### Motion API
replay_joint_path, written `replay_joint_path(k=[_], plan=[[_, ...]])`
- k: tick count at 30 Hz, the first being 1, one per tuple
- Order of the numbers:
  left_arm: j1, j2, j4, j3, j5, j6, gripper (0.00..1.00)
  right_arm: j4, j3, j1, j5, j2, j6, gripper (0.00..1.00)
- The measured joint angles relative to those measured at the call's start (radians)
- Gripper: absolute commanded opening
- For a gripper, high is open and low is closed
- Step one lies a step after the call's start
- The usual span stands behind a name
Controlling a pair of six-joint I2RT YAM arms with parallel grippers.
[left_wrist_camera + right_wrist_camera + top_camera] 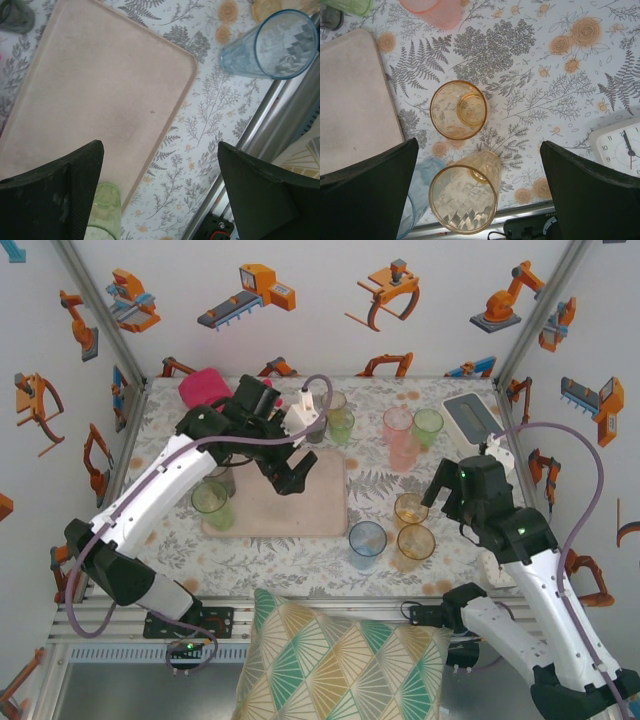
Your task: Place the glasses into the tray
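Currently, left hand (160, 170) wide over tray (100, 90), green glass (103, 210) beside, right hand (479, 170) wide above amber glasses (458, 110)

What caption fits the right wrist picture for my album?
Open right gripper hovers over two amber glasses, tray at left, clock at right.

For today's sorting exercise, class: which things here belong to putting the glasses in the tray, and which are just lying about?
Belongs to the job: tray; blue tumbler; amber tumblers; pink tumbler; green tumblers; grey tumbler.
Just lying about: rolled pink towel; clock; patterned cushion.
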Motion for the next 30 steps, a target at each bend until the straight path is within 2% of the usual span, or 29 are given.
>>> replay_joint_path(k=[6,12,22,30], plan=[[-0.072,0.027,-0.012,0.000,0.031,-0.028,0.88,-0.001,0.000,0.000,0.023,-0.011,0.005,0.99],[-0.150,0.091,-0.005,0.002,0.037,-0.091,0.87,-0.007,0.000,-0.002,0.064,-0.085,0.024,0.99],[-0.254,0.290,0.013,0.116,0.003,-0.158,0.85,-0.061,0.000,-0.005,0.085,-0.105,0.028,0.99],[-0.327,0.380,0.018,0.167,-0.035,-0.179,0.82,-0.083,0.000,-0.005,0.098,-0.141,0.042,0.99]])
